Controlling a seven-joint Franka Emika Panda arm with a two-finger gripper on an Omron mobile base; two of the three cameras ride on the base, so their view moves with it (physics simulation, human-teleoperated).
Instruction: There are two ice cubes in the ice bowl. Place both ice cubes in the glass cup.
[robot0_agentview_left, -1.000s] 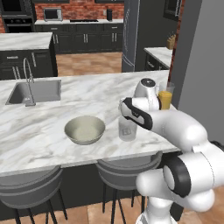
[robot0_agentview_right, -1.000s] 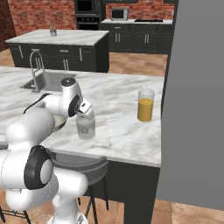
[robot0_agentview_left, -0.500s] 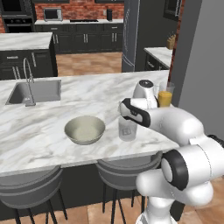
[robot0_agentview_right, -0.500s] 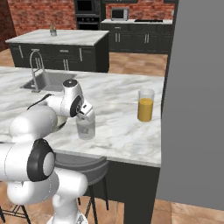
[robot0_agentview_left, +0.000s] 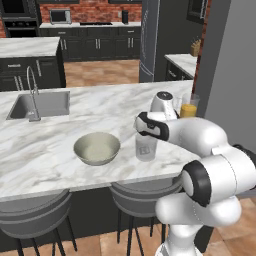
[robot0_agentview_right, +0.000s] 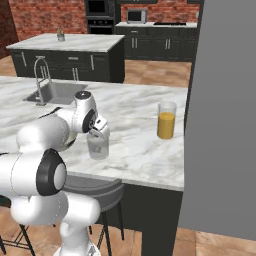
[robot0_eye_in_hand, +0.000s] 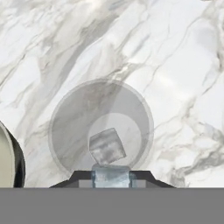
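Bowl (robot0_agentview_left: 97, 148): wide, shallow and grey-beige, standing on the marble counter (robot0_agentview_left: 45, 145) to the left of the cup, with its rim just entering the left edge of the hand view (robot0_eye_in_hand: 6, 157). Sink (robot0_agentview_left: 41, 104) with its tap, farther back on the left. Cup (robot0_agentview_left: 145, 147): clear tumbler, upright on the counter just right of the bowl and apart from it; seen from straight above in the hand view (robot0_eye_in_hand: 101, 127), it holds one cube (robot0_eye_in_hand: 107, 146) lying tilted on its bottom. Gripper (robot0_eye_in_hand: 112, 178): poised directly above the cup's mouth, its fingers clamped on a second cube (robot0_eye_in_hand: 112, 176), which sits between the tips over the cup's near rim. Glass of orange liquid (robot0_agentview_right: 166, 120): upright on the counter, well to the right of the cup.
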